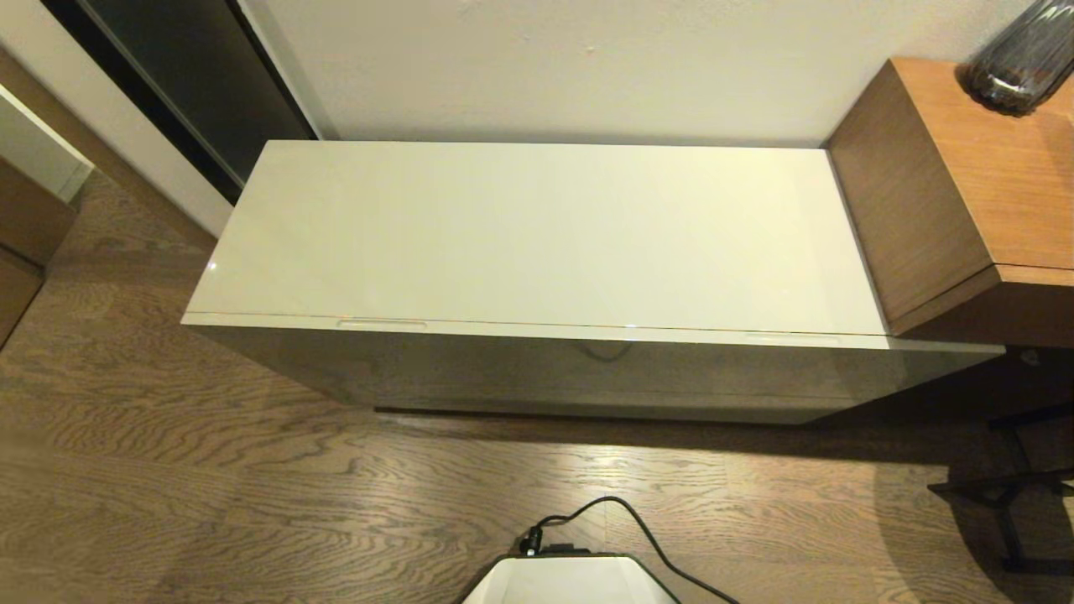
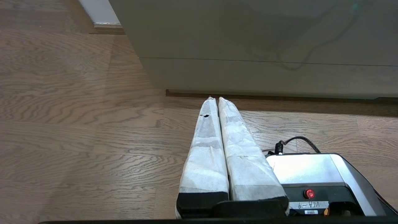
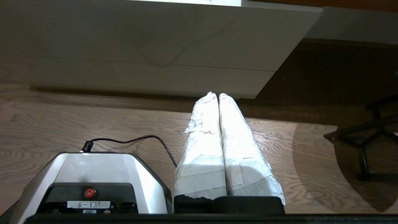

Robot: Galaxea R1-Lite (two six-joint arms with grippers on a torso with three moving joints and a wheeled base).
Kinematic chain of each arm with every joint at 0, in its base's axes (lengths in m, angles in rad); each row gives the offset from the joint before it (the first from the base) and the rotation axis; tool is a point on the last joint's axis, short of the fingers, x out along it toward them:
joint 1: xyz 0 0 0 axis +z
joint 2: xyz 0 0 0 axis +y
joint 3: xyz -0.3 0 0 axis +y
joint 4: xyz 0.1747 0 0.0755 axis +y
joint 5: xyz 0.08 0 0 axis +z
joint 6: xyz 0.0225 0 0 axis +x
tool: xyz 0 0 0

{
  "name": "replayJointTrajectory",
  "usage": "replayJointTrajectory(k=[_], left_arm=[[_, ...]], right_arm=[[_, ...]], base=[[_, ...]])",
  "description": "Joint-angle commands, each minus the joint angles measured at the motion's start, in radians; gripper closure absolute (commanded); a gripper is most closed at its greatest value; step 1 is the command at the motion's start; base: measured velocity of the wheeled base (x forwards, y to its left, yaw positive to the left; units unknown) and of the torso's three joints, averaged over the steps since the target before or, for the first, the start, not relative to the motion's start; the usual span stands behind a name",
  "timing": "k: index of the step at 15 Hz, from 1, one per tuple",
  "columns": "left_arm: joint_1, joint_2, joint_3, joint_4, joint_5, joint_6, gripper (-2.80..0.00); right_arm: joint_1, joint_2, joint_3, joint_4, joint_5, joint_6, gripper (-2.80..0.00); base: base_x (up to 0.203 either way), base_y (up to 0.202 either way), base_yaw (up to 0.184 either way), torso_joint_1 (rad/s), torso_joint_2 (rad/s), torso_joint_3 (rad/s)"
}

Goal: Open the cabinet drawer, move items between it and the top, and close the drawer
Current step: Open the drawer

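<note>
The long low off-white cabinet stands against the wall, its glossy top [image 1: 537, 235] bare. The cabinet drawer [image 1: 537, 365] is closed, with slot handles [image 1: 382, 323] along its front edge. The packet, slippers and tape roll are out of view. Neither arm shows in the head view. My left gripper [image 2: 215, 99] hangs low over the wooden floor, shut and empty, pointing at the cabinet's base [image 2: 267, 77]. My right gripper [image 3: 216, 94] is likewise shut and empty, low over the floor before the cabinet's right end [image 3: 186, 53].
A brown wooden side unit [image 1: 965, 193] stands higher at the right, with a dark glass vase [image 1: 1019, 59] on it. A black metal stand [image 1: 1011, 495] sits on the floor at right. My white base [image 1: 570, 579] with a black cable is near the front.
</note>
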Motion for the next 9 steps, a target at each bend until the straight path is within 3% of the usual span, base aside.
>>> replayJointTrajectory(k=[1,9], left_arm=[[0.000,0.002,0.000,0.000,0.000,-0.001,0.00],[0.001,0.002,0.000,0.000,0.000,-0.001,0.00]], right_arm=[[0.001,0.003,0.001,0.000,0.000,0.000,0.00],[0.001,0.003,0.001,-0.002,-0.002,0.038,0.00]], base=[[0.000,0.000,0.000,0.000,0.00,0.000],[0.000,0.000,0.000,0.000,0.00,0.000]])
